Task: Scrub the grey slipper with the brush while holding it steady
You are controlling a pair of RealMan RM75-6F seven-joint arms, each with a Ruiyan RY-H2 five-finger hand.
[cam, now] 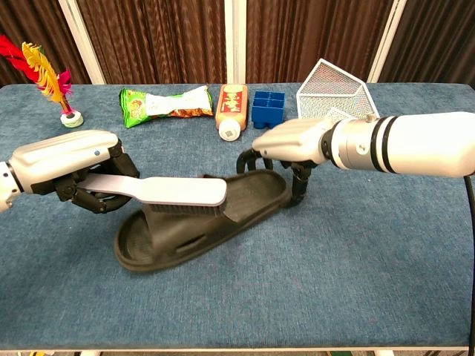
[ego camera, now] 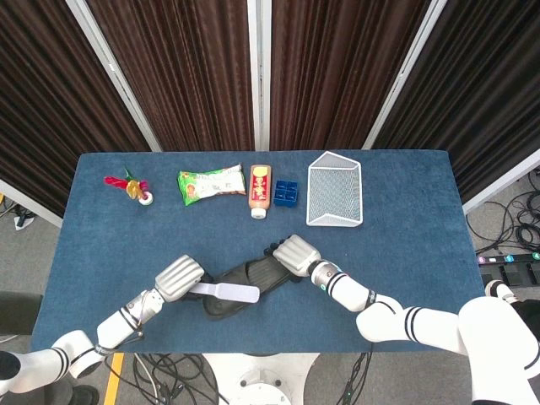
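Note:
The dark grey slipper (cam: 249,199) lies slantwise near the table's front edge, also seen in the head view (ego camera: 253,272). My left hand (cam: 68,169) grips the handle of a pale lilac brush (cam: 174,192), whose bristles rest on the slipper's strap. From above, the left hand (ego camera: 180,278) holds the brush (ego camera: 233,293) over the slipper's near half. My right hand (cam: 297,141) curls its fingers (cam: 251,159) over the slipper's far right end and grips it. In the head view the right hand (ego camera: 295,253) covers that end.
Along the back stand a white wire basket (ego camera: 335,200), a blue block (ego camera: 286,193), an orange bottle (ego camera: 260,190) lying down, a green snack bag (ego camera: 211,183) and a feathered shuttlecock (ego camera: 133,186). The table's front edge runs close below the slipper.

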